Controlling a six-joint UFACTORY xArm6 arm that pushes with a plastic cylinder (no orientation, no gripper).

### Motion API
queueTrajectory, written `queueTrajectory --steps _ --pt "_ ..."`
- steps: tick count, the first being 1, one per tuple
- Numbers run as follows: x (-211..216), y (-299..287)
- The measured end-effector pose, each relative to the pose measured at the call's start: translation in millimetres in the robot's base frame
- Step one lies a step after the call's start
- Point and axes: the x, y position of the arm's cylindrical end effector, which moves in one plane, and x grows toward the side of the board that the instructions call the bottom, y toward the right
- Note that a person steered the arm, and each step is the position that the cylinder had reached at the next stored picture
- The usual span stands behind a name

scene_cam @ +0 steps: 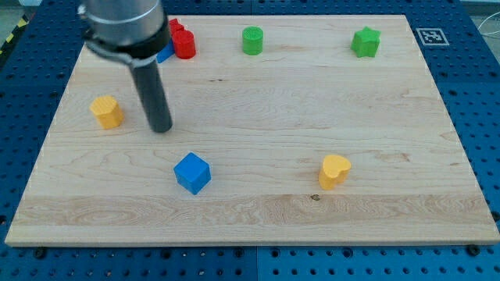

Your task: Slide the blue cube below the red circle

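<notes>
Legible markings: we find no words, brand names or numbers anywhere in the camera view. One sign only: a square black-and-white fiducial marker (429, 35), printed on a white patch at the wooden board's (258, 211) corner at the view's top right. We cannot decode its pattern at this size. The blocks and the rod carry no lettering we can read.

So on my bench (258, 211) I count two yellow blocks (106, 112) (334, 171), two green (252, 40) (365, 42), two blue (192, 172) (166, 53), and red ones (183, 39) bunched up, can't tell how many.
</notes>
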Motion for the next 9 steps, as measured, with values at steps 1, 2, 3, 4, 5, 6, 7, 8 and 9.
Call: queueTrajectory --steps 1,2,3,4,5,6,7,8,9 --pt "45.1 0.7" --pt "92.7 18.8" --pt "107.6 42.0" --pt "91.4 52.4" --pt "74.2 64.6" --pt "62.2 86.3" --pt "45.9 93.5" --pt "32.6 93.5" --pt "28.1 79.5"
